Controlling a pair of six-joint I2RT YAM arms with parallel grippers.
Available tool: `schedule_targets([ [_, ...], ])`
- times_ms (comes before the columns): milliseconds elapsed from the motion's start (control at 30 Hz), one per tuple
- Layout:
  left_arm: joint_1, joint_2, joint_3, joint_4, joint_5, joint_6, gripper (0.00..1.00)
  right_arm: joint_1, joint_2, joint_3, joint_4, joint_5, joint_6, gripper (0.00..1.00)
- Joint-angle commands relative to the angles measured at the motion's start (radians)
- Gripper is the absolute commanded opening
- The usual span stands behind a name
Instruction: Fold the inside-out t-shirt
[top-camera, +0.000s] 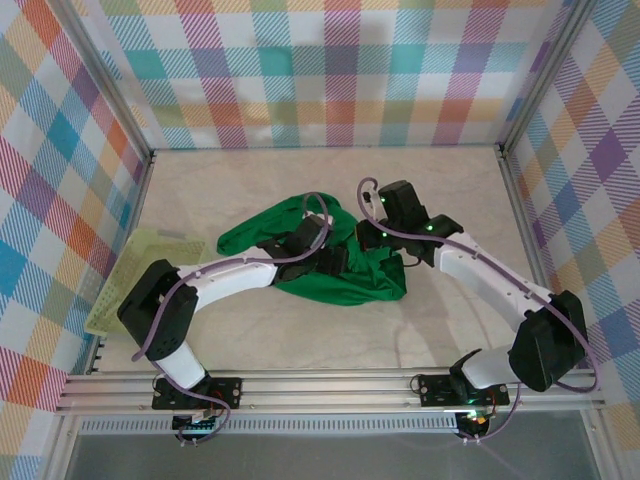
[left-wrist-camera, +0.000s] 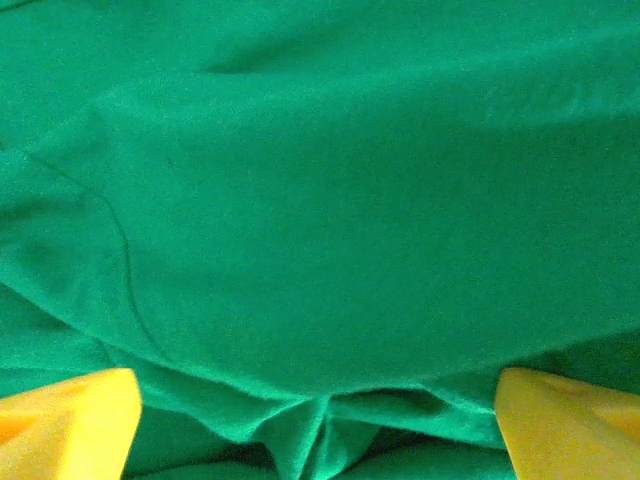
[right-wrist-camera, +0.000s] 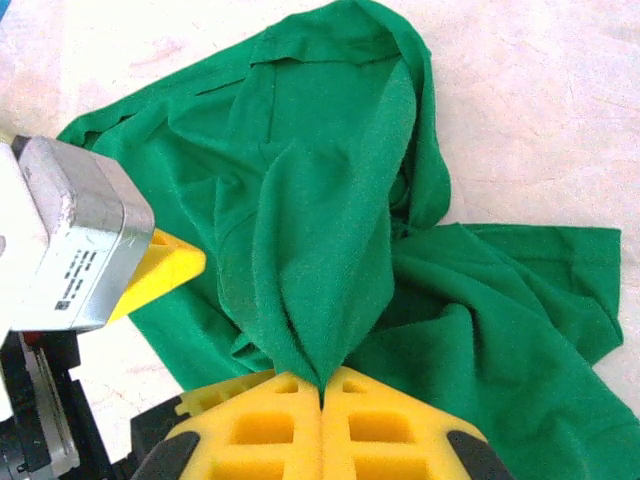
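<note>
pinching a ridge of the crumpled bright green cloth t-shirt (right-wrist-camera: 330, 220), the right gripper (right-wrist-camera: 322, 385) is clamped tight. left gripper (left-wrist-camera: 318, 425): spread wide, empty, cloth just beneath. no fold completed yet.

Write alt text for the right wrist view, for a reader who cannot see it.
The yellow right gripper is shut on a raised fold of a crumpled green t-shirt, which spreads across a pale table. At the left edge of the view, the left arm's grey housing hangs close beside the shirt.
</note>
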Motion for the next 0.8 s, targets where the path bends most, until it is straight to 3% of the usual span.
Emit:
schedule_targets([
  [0, 0.002, 0.053, 0.078, -0.054, -0.135, 0.013, 0.79, 0.002, -0.055, -0.007, 0.002, 0.004, -0.015, 0.00],
  [300, 0.003, 0.059, 0.065, -0.029, -0.192, 0.031, 0.63, 0.003, -0.115, -0.040, -0.031, 0.115, -0.082, 0.00],
  [433, 0.003, 0.070, 0.078, -0.040, -0.200, 0.024, 0.44, 0.002, -0.147, -0.063, -0.026, 0.136, -0.100, 0.00],
  [533, 0.002, 0.028, 0.050, 0.005, -0.106, 0.034, 0.20, -0.006, -0.125, -0.051, -0.059, 0.227, -0.097, 0.00],
  [600, 0.000, -0.025, 0.001, 0.065, -0.010, 0.044, 0.06, -0.049, -0.090, -0.036, -0.070, 0.221, -0.076, 0.00],
  [767, -0.001, -0.177, -0.148, 0.200, 0.208, 0.037, 0.00, -0.123, 0.041, 0.014, -0.074, 0.209, -0.022, 0.00],
])
